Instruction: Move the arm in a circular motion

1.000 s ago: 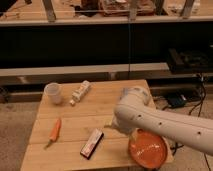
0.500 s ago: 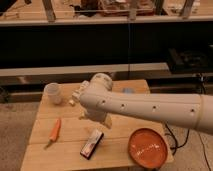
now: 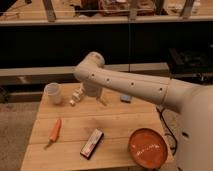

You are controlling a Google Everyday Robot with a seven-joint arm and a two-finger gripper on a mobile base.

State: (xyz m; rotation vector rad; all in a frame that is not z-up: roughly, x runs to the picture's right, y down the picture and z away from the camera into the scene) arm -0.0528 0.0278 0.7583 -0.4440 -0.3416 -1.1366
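The arm (image 3: 130, 87) is thick and cream-white with small dark dots. It reaches from the lower right across the wooden table (image 3: 115, 122) to a rounded joint near the upper middle, then bends down. The gripper (image 3: 96, 97) hangs below that joint, high over the back of the table, between a small white bottle (image 3: 76, 96) and a blue item (image 3: 126, 98). Most of it is hidden behind the arm segment.
A white cup (image 3: 53, 92) stands at the back left. A carrot (image 3: 55, 129) lies at the left, a dark flat packet (image 3: 92, 143) at the front middle, an orange bowl (image 3: 148, 147) at the front right. Dark shelving runs behind the table.
The arm has swung from the front right over the bowl to the left and then up and back. The bowl is now uncovered, and the joint sits higher and further back.
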